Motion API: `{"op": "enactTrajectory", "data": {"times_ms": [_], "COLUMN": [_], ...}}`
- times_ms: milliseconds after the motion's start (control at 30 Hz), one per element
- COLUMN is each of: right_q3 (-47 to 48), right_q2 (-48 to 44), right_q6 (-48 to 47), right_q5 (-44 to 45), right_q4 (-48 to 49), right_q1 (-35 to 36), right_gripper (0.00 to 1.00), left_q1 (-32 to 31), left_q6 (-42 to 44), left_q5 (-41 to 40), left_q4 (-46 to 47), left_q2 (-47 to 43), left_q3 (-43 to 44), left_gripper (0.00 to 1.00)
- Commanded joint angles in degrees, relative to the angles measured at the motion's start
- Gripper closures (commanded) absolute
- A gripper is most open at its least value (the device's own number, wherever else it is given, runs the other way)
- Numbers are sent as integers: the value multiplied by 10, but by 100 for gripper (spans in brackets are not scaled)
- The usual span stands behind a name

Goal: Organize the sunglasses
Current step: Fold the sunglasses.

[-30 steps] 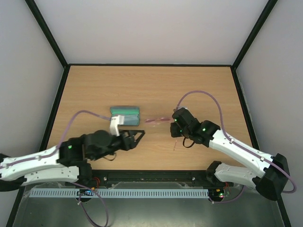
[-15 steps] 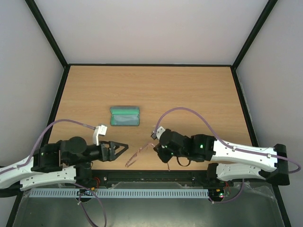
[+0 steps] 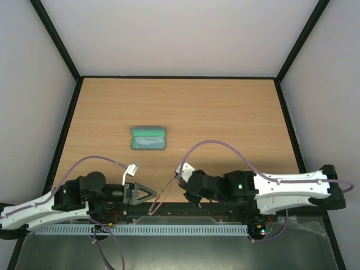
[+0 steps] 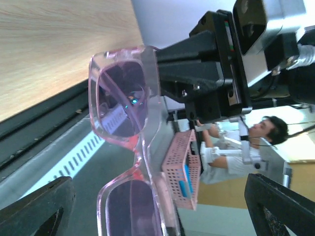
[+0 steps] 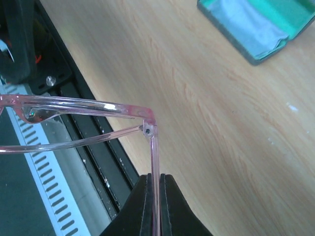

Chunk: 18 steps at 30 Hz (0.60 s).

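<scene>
From the top camera, the left gripper [image 3: 147, 194] had its jaws spread wide, nothing in them. The right gripper [image 3: 183, 180] was pinching one thin arm of the sunglasses [image 3: 164, 191], which hung in the air just in front of the left gripper's tips, down by the table's near edge. The case [image 3: 148, 138] sat open well beyond both grippers.

Left wrist cam: the pink sunglasses [image 4: 129, 147] filled the gap between the spread fingers [image 4: 34, 209], touching neither as far as I could see. The right gripper [image 4: 197, 73] was gripping them from the far side.

Right wrist cam: the fingers [image 5: 142, 206] were pressed together on the glasses' arm, just behind the hinge. The cloth [image 5: 251, 22] lay inside the open case [image 5: 275, 46], far ahead of the fingertips.
</scene>
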Motion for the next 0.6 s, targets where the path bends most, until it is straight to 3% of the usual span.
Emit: {"op": "enactTrajectory", "data": {"times_ms": [0, 133, 433, 567], "right_q3": [-11, -9, -5, -2], "right_q2": [-30, -24, -15, -4], "right_q6": [-19, -25, -24, -18], "right_q5": [44, 60, 80, 105], "right_q4": [34, 43, 31, 18], "right_q1": [5, 5, 5, 5], "right_gripper": [99, 99, 99, 99], "left_q1": [16, 34, 96, 117], "left_q6": [-57, -75, -73, -72], "left_q5": [77, 113, 183, 207], "left_q4": [97, 160, 185, 190], "left_q2": [-26, -18, 5, 13], "left_q3": [-53, -87, -102, -106], "left_gripper": [3, 3, 4, 15]}}
